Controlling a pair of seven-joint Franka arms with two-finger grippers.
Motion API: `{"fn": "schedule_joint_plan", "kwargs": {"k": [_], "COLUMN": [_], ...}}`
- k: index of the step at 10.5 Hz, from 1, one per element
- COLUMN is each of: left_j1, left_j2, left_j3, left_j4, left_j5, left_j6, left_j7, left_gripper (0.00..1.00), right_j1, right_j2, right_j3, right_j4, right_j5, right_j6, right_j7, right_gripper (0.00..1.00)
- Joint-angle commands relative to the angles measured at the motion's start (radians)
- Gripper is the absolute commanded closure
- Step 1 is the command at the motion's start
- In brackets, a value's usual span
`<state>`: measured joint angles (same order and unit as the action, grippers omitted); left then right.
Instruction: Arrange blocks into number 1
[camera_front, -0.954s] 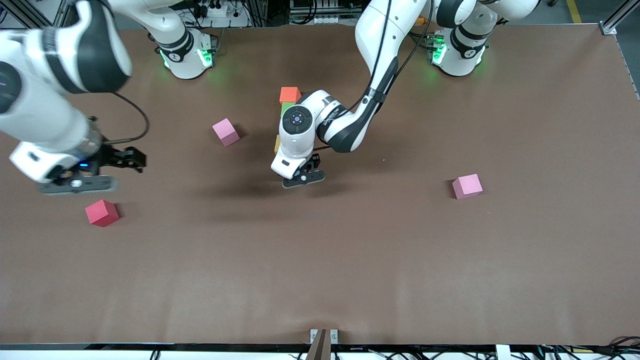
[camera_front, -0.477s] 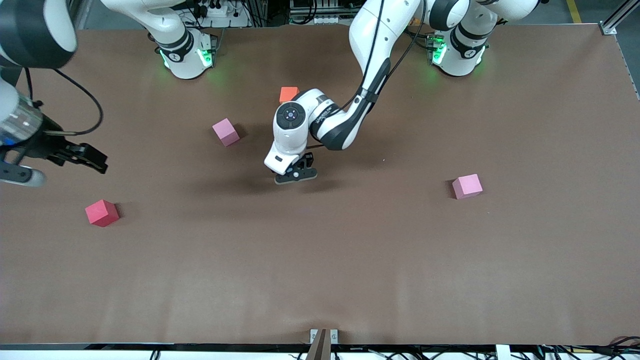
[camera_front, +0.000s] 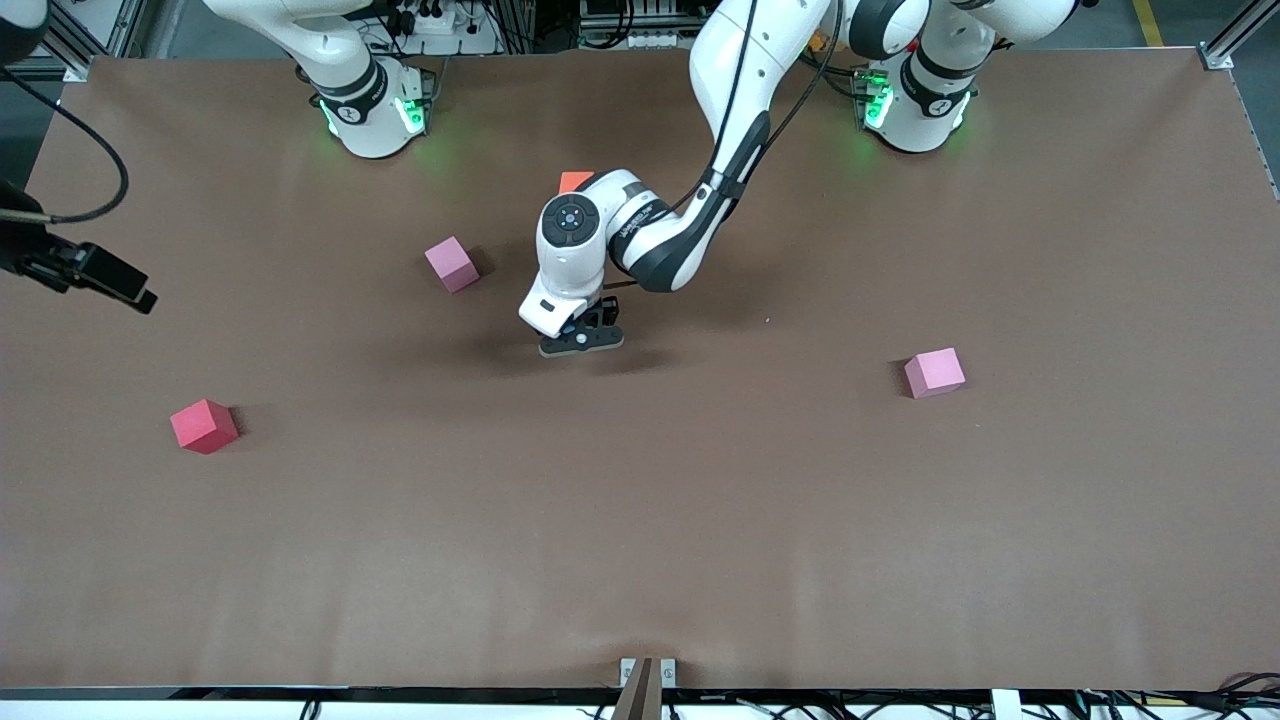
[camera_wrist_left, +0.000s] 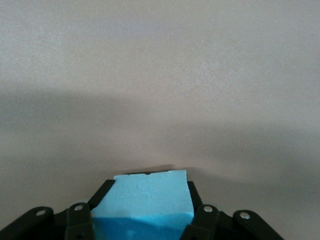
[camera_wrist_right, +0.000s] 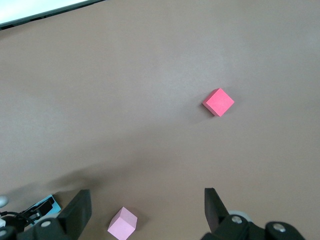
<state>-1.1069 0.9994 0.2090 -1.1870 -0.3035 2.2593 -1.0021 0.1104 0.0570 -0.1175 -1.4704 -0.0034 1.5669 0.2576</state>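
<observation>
Light blue matte foam cube (camera_wrist_left: 145, 200): clamped between the left gripper's fingers, seen in the left wrist view; hidden under the wrist in the front view.
Left gripper (camera_front: 581, 338): closed on the light blue cube, low over the middle of the brown table (camera_front: 700, 520); whether the cube touches the surface cannot be told.
Orange matte foam cube (camera_front: 574, 181): on the table toward the arms' bases, farther from the front camera than the left gripper, mostly covered by the left arm's wrist.
Green, purple and yellow cubes: not visible, the left arm's wrist covers that stretch.
Right gripper (camera_wrist_right: 145, 210): fingers spread wide with nothing between them, raised over the table edge at the right arm's end; this arm is still drawing up and away.
Small pink foam cube (camera_front: 451, 264): on the table beside the left wrist, toward the right arm's end.
Second pink foam cube (camera_front: 935, 372): toward the left arm's end, well apart from the gripper.
Red foam cube (camera_front: 204, 426): near the right arm's end, nearer the front camera than both pink cubes.
</observation>
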Motion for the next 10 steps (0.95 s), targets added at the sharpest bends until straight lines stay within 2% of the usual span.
{"fn": "schedule_joint_plan", "kwargs": {"k": [1, 3, 10], "left_j1": [-0.010, -0.010, -0.036], "left_j2": [0.018, 0.021, 0.071], "left_j3": [0.036, 0.064, 0.066], "left_j4": [0.026, 0.027, 0.064], "left_j5": [-0.014, -0.014, 0.004], "left_j6": [0.006, 0.009, 0.098], "left_j7": [0.011, 0.025, 0.037], "left_gripper": [1.00, 1.00, 1.00], "right_j1": [-0.014, -0.009, -0.011], "right_j2": [-0.002, 0.003, 0.033], "right_j3": [0.007, 0.007, 0.010], "right_j4": [0.005, 0.004, -0.005], "right_j5": [0.017, 0.017, 0.017], "right_j6": [-0.011, -0.011, 0.014], "right_j7": [-0.011, -0.012, -0.052], "right_gripper": [0.00, 0.00, 0.00]}}
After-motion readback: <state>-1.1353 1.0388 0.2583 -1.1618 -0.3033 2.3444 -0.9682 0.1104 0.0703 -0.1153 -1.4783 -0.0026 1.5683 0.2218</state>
